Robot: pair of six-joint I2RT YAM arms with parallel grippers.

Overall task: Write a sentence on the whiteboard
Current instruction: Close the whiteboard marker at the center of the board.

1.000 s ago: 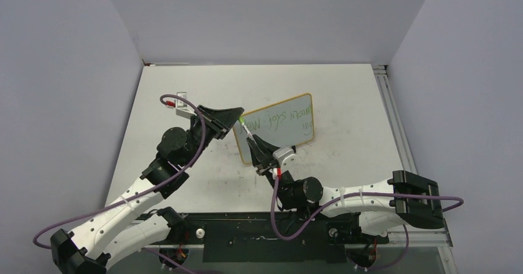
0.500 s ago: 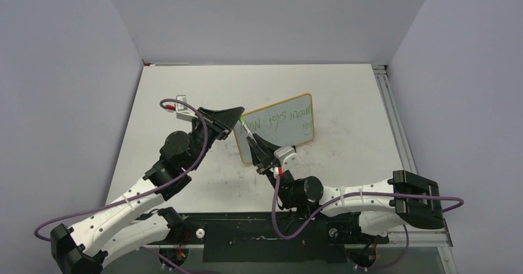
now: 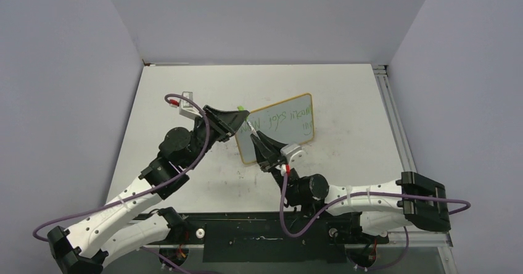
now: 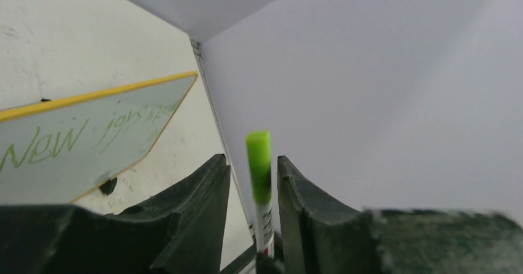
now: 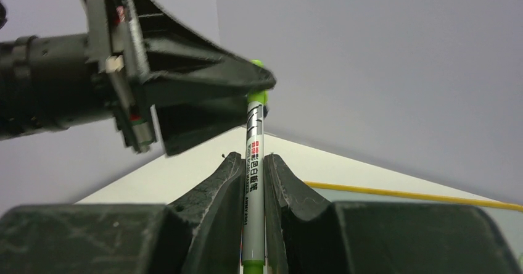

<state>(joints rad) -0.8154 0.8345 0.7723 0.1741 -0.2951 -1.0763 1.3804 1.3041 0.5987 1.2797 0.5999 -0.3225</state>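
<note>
Right end effector [image 5: 253,158] clamps marker [image 5: 253,132], left end effector [image 4: 251,160] narrowly apart around its green cap [image 4: 258,144], written whiteboard [image 3: 293,139] stands on desk [image 3: 345,101] just behind: an unseated cap could snag and fall.

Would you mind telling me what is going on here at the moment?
The right end effector is shut on a green whiteboard marker, holding it close by the whiteboard. The whiteboard stands on the table and carries a green sentence beginning "New joys". The left end effector sits around the green cap on the marker's end, its jaws slightly apart from the cap.
</note>
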